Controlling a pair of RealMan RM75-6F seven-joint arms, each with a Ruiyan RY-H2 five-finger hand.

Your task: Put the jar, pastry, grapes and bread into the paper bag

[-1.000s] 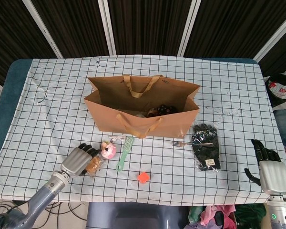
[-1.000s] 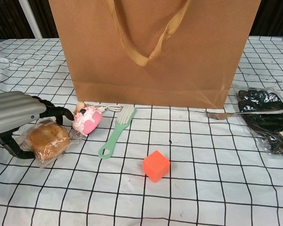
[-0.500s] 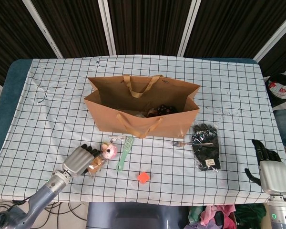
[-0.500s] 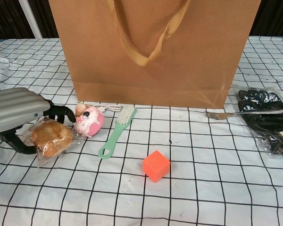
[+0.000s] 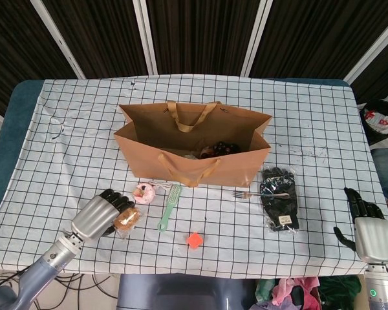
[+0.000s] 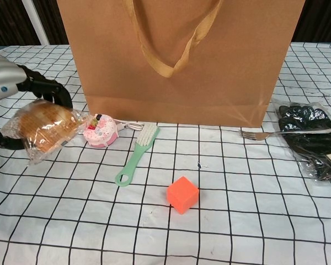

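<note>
My left hand [image 5: 97, 216] [image 6: 11, 91] grips the wrapped bread [image 5: 126, 219] [image 6: 42, 126] and holds it lifted off the cloth, left of the paper bag [image 5: 193, 147] [image 6: 176, 58]. The pink pastry [image 5: 143, 192] [image 6: 100, 132] sits on the cloth just in front of the bag's left corner, beside the bread. The dark gloves in their clear packet [image 5: 278, 196] [image 6: 313, 139] lie right of the bag. Dark items show inside the bag. My right hand [image 5: 367, 231] hangs open past the table's near right corner, holding nothing.
A green brush [image 5: 169, 206] [image 6: 135, 154] lies next to the pastry. An orange cube [image 5: 194, 240] [image 6: 182, 194] sits nearer the front edge. A fork [image 5: 258, 194] [image 6: 281, 133] lies between bag and gloves, its handle over the packet.
My left hand has raised the bread off the cloth and pulled slightly left. The pastry has tipped and shifted toward the bag. The right hand has barely moved.
</note>
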